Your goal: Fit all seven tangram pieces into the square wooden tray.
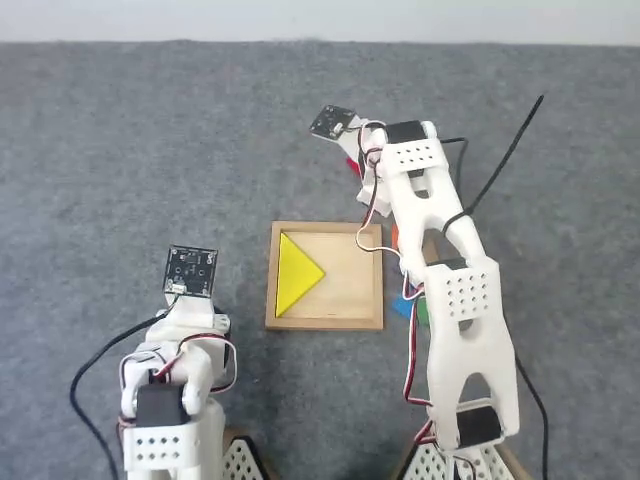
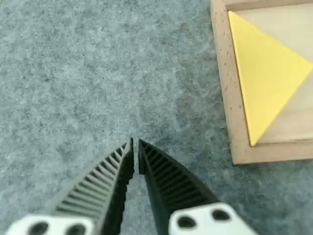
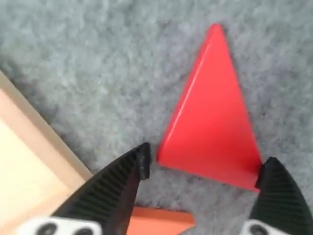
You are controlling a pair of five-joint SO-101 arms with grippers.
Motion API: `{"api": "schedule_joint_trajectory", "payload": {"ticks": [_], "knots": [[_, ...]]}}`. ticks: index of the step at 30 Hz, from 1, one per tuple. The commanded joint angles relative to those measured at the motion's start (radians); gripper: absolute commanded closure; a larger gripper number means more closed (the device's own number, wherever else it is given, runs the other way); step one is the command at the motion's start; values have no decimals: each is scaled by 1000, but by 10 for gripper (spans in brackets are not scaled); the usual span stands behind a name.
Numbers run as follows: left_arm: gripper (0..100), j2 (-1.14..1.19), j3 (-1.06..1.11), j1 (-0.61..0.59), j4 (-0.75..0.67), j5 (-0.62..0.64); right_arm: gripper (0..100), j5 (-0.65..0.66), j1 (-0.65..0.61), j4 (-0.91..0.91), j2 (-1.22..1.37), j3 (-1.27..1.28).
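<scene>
Spreading under everything is the grey felt-topped desk (image 1: 120, 150), with both arms on it. The square wooden tray (image 1: 325, 323) lies flat between the arms, at the middle of the desk.

Inside it sits a large yellow triangle (image 1: 293, 272). Its long edge runs flush along the tray wall nearest the left arm, and its apex points across to the tray's centre, toward the right arm.

A red triangle (image 3: 210, 122) lies flat on the desk outside the tray, near a tray corner. Its long axis runs straight out from the right gripper (image 3: 205, 166), with the narrow tip pointing away and the short edge nearest the wrist. The right fingers (image 3: 129, 176) stand wide apart, one beside each end of that short edge, gripping nothing.

An orange piece (image 3: 161, 220) lies just beside the tray rim. Blue (image 1: 402, 305) and green (image 1: 422, 316) pieces lie by the tray's right wall, partly under the right arm.

The left gripper (image 2: 135, 147) hangs over bare desk beside the tray, its fingers closed almost tip to tip and empty.
</scene>
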Motion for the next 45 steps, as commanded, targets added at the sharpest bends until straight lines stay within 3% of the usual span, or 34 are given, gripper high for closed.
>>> {"api": "schedule_joint_trajectory", "payload": {"ticks": [1, 14, 16, 23, 27, 31, 45], "knots": [[979, -15, -10, 5, 3, -2, 653, 12, -35, 45, -19, -2], [979, -15, -10, 5, 3, -2, 655, 8, -117, 153, -76, -3], [979, -15, -10, 5, 3, -2, 653, -40, -122, 151, -81, -28], [979, -15, -10, 5, 3, -2, 645, -124, -108, 82, -82, -89], [979, -15, -10, 5, 3, -2, 573, -152, -119, 51, -85, -89], [979, -15, -10, 5, 3, -2, 553, -235, -117, -81, -77, -84], [979, -15, -10, 5, 3, -2, 568, -239, -110, -119, 96, -89]]}}
